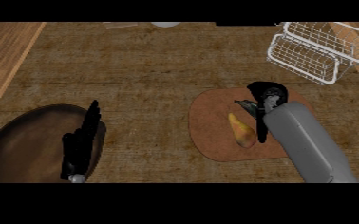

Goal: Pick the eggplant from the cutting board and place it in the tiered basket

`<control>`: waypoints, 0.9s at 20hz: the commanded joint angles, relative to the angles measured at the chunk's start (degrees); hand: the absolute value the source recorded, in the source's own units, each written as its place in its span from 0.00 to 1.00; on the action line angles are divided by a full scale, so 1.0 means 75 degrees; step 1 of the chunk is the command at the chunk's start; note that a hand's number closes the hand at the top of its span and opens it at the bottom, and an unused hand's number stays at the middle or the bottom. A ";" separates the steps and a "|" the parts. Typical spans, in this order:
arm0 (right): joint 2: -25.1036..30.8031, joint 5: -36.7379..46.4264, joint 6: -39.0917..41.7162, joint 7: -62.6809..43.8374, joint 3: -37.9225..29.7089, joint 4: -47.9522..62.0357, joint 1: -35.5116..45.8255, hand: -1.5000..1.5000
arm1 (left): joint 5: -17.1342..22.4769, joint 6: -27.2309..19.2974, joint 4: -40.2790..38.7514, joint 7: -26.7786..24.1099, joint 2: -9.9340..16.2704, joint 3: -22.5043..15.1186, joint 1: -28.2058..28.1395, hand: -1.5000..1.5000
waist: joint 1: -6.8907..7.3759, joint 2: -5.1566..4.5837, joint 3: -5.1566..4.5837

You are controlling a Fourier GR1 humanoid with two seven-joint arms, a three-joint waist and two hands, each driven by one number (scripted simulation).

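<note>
Nearest, the left hand (80, 144) shows at the lower left with fingers straight and together, edge-on over a dark round plate (32, 144). The right hand (266, 105) lies over the board (210, 123), fingers curled down; I cannot tell whether they pinch anything. The eggplant (242, 130), yellowish with a dark stem end, lies on the board just beside that hand's thumb. Bare brown counter (140, 76) stretches between plate and board. Farther off, at the upper right, stands the white wire basket (308, 52), apart from the board.
</note>
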State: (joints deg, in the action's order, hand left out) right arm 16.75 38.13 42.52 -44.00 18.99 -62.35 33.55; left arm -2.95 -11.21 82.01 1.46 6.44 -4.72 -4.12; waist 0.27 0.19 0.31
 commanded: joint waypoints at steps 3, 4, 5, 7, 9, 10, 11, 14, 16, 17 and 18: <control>-0.0090 0.0458 -0.0054 0.0326 -0.0247 0.0516 -0.0006 0.00 | -0.0084 -0.0007 -0.0195 -0.0056 -0.0134 0.0015 -0.0258 0.50 | 0.0016 -0.0029 -0.0041; 0.0036 0.0595 -0.0226 0.0597 -0.0163 0.0264 -0.0395 1.00 | -0.0081 0.0067 -0.0302 -0.0049 -0.0020 0.0145 -0.0079 0.50 | -0.0005 -0.0027 -0.0041; 0.0478 0.0554 -0.0078 0.1000 -0.0218 0.0313 -0.0184 1.00 | -0.0139 -0.0100 -0.0888 -0.0733 -0.0337 0.0050 -0.0187 0.50 | -0.0008 -0.0034 -0.0043; -0.0050 0.0921 -0.0653 0.1147 -0.0034 0.0869 -0.0234 1.00 | -0.0216 -0.0077 0.0014 0.0248 -0.0182 -0.0061 -0.0134 0.50 | 0.0031 -0.0036 -0.0039; 0.0083 0.0839 -0.0606 0.1480 -0.0076 0.0439 -0.0460 1.00 | -0.0273 -0.0051 -0.0719 -0.0149 -0.0229 0.0026 0.0158 0.50 | -0.0016 -0.0034 -0.0041; -0.0277 0.1047 -0.1165 0.1633 0.0029 0.1032 -0.0354 1.00 | -0.0339 -0.0094 0.0071 0.0238 -0.0266 -0.0210 -0.0153 0.50 | 0.0046 -0.0040 -0.0037; -0.0092 0.0907 -0.0716 0.1527 0.0094 0.0153 -0.0725 1.00 | -0.0033 0.0213 -0.0465 -0.0352 -0.0020 0.0181 -0.0259 0.50 | -0.0019 -0.0024 -0.0043; -0.0009 0.1587 -0.1375 0.2359 0.0616 0.0867 -0.0406 1.00 | -0.0141 0.0060 -0.0178 0.0111 -0.0190 0.0020 -0.0072 0.50 | 0.0051 -0.0047 -0.0037; 0.0241 0.1709 -0.1364 0.2743 0.0516 0.1063 -0.0169 1.00 | -0.0309 -0.0008 0.0380 0.0332 -0.0129 -0.0123 -0.0374 0.50 | 0.0076 -0.0038 -0.0035; 0.0514 0.1774 -0.1335 0.2960 0.0663 0.0450 -0.0458 1.00 | -0.0133 0.0173 -0.0331 0.0276 -0.0108 0.0100 0.0197 0.50 | -0.0016 -0.0033 -0.0040; 0.0046 0.1877 -0.1583 0.2419 0.0575 0.0252 -0.0503 1.00 | -0.0196 0.0062 0.0257 0.0153 -0.0197 -0.0064 -0.0524 0.50 | 0.0015 -0.0019 -0.0040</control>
State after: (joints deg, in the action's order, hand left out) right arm 19.20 50.23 32.93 -27.48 21.75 -59.05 31.48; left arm -4.30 -10.70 82.51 1.26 5.52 -4.44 -4.68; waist 0.25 0.83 -0.31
